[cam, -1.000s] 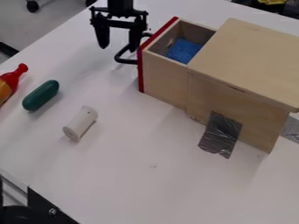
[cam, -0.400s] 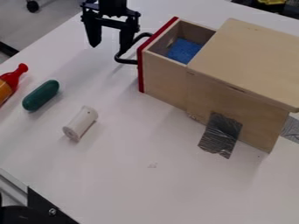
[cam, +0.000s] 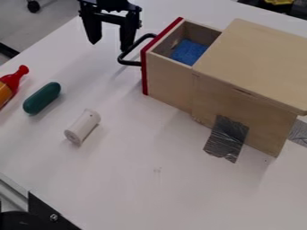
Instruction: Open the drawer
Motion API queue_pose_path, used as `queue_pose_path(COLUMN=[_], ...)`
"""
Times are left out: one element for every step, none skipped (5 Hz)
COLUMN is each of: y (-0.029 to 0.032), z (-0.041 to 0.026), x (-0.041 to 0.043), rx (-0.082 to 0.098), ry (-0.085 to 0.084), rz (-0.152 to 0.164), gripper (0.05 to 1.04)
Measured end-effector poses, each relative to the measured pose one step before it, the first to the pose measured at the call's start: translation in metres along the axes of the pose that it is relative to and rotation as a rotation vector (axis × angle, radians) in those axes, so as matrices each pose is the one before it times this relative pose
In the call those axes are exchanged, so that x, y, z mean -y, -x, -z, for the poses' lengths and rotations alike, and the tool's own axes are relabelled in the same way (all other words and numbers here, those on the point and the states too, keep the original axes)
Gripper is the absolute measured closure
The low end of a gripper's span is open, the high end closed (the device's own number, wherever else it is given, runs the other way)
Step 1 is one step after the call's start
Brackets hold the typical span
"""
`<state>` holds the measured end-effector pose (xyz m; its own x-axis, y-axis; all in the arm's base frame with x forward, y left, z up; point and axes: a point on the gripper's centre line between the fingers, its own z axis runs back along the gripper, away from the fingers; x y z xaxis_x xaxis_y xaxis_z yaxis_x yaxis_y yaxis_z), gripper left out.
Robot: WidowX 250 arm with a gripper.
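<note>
At the near left corner of the white tabletop [cam: 150, 193] sits one black metal bracket [cam: 41, 207]. Beyond it, one crinkled silver tape strip [cam: 226, 139] runs from the side of a pale wooden box [cam: 252, 58] down onto the table, and part of a second silver strip [cam: 298, 134] shows at the right edge.

One small white cylinder [cam: 83, 127] lies on its side left of the box, slanting away to the upper right. Farther left are one dark green, round-ended capsule [cam: 42, 98] and one red bottle with an orange body [cam: 12, 82], partly cut off by the view's edge.

The pale wooden drawer with a red front [cam: 168, 81] stands open, drawn out of the box's left end. Its front points to the upper left, and its long axis slants from there down to the lower right. One blue block [cam: 189, 51] lies inside; one curved black handle [cam: 124, 59] juts out from the front.

The black two-finger gripper [cam: 109, 46] hangs down from the top edge, left of the drawer, released, its two fingers spread apart. One fingertip is close to the handle, though whether they touch is hard to judge from this angle. Farthest back, one dark caster [cam: 33, 6] rests on the grey floor [cam: 45, 27].
</note>
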<state>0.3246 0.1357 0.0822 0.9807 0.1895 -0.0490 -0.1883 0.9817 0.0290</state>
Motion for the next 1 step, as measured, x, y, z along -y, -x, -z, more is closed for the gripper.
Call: queue_pose_path(y=[0.00173], z=[-0.01031], x=[0.00016], rx=[0.0279], ry=[0.0169], rz=[0.0025], gripper=[0.085])
